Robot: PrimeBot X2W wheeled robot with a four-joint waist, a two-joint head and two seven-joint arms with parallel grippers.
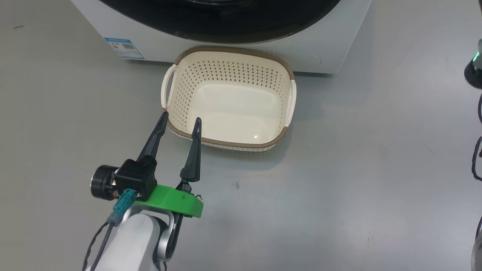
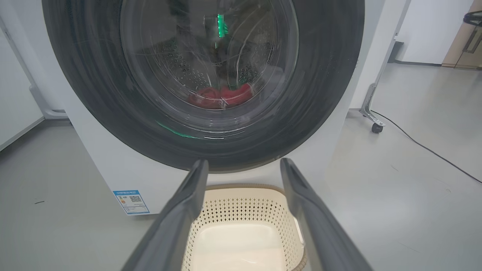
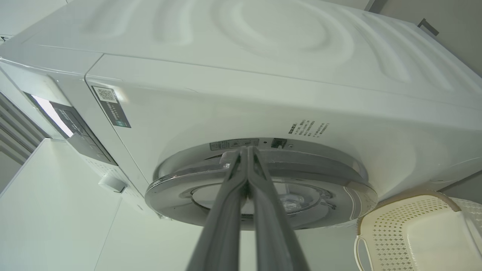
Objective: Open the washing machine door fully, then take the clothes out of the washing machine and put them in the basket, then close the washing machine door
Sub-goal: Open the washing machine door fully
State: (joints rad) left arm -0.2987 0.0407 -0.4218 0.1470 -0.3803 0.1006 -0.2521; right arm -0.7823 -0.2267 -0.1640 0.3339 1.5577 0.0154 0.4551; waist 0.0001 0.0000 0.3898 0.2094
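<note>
Washing machine door (image 2: 207, 67), a glossy black ring around a bulging clear bowl, appeared slightly ajar just ahead of the right claw (image 3: 246, 149), whose fingers were pressed together, empty, tips at the door's silvery edge; opening it was judged the step in hand. Left claw (image 1: 180, 116) stood spread wide and empty at the near corner of the perforated cream basket (image 1: 229, 51), crumpled red clothes (image 2: 220, 98) lying beyond it behind the glass. Next move likely required prying that edge outward and swinging it wide.
</note>
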